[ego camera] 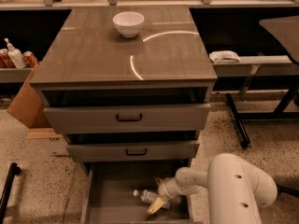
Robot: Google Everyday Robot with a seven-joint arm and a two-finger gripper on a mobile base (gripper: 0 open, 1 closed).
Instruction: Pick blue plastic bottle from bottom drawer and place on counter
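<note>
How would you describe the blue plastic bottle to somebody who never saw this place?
At the foot of the grey-brown cabinet, the bottom drawer stands open. The blue plastic bottle lies on its floor, by the pincer. Unlike the upright pump bottle far left, it is clear, white-capped.

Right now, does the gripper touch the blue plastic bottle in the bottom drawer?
Cannot tell. In the camera view the gripper overlaps one end of the blue plastic bottle in the bottom drawer, hiding contact or gap.
</note>
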